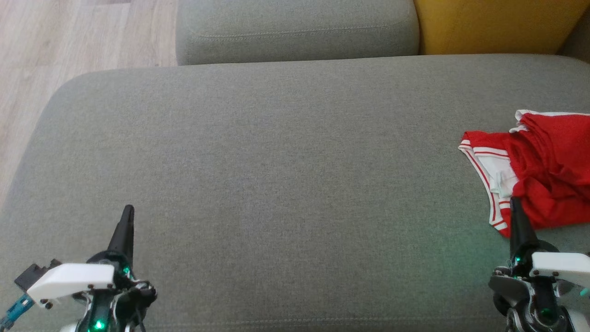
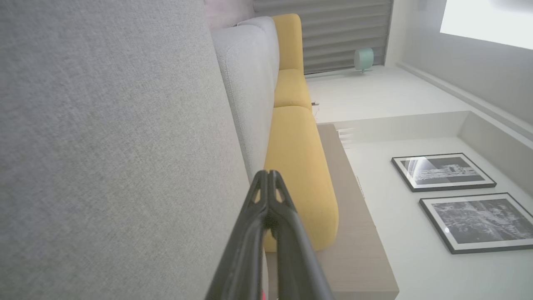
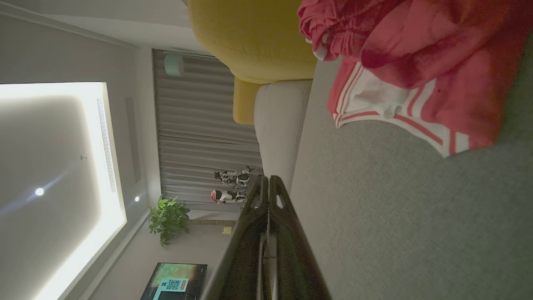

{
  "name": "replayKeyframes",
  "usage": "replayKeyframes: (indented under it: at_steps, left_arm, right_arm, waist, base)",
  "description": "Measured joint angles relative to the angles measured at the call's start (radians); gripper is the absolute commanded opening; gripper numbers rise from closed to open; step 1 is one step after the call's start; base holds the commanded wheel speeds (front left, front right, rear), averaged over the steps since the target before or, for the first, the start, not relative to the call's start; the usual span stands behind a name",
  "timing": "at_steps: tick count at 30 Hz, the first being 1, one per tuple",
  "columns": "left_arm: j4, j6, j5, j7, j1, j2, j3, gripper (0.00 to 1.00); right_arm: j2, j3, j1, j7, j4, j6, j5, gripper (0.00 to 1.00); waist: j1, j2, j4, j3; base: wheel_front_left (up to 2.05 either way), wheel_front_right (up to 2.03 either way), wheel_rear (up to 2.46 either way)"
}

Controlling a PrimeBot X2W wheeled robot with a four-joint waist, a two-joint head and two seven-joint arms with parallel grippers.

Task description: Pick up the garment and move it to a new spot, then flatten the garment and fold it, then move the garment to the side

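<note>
A crumpled red garment (image 1: 544, 170) with white trim and stripes lies at the right edge of the grey sofa seat (image 1: 276, 175). The right wrist view shows the same garment (image 3: 416, 71) heaped ahead and to the right of the fingers. My right gripper (image 1: 515, 203) is shut and holds nothing, its tip just at the garment's near hem. At the lower left my left gripper (image 1: 129, 211) is shut too, empty, hovering over bare cushion far from the garment. In each wrist view the dark fingers meet at a point: left gripper (image 2: 268, 173), right gripper (image 3: 266, 179).
A grey back cushion (image 1: 295, 30) and a yellow cushion (image 1: 498, 25) stand behind the seat. Wooden floor (image 1: 69, 41) lies off the sofa's left side. Wide bare seat spreads between the two grippers.
</note>
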Motion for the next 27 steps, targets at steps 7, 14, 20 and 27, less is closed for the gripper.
replayKeyframes:
  at_steps: [7, 14, 20, 27]
  left_arm:
    - [0.011, -0.018, -0.064, 0.016, -0.014, -0.019, 0.033, 0.0]
    - [0.018, -0.034, -0.109, 0.032, -0.015, -0.033, 0.052, 0.0]
    - [0.019, -0.034, -0.109, 0.032, -0.015, -0.033, 0.057, 0.0]
    - [0.019, -0.034, -0.109, 0.032, -0.016, -0.034, 0.059, 0.0]
  right_arm:
    - [0.0, -0.009, -0.018, 0.003, 0.01, 0.0, 0.079, 0.0]
    - [0.0, -0.015, -0.019, 0.004, 0.016, 0.0, 0.136, 0.0]
    - [0.0, -0.015, -0.019, 0.004, 0.016, 0.0, 0.136, 0.0]
    - [0.0, -0.015, -0.019, 0.004, 0.016, 0.0, 0.136, 0.0]
  waist:
    - [0.0, 0.0, -0.001, 0.001]
    - [0.0, 0.0, -0.002, 0.001]
    - [0.0, 0.0, -0.002, 0.001]
    - [0.0, 0.0, -0.002, 0.001]
  base:
    - [0.0, 0.0, 0.0]
    - [0.0, 0.0, 0.0]
    - [0.0, 0.0, 0.0]
    - [0.0, 0.0, 0.0]
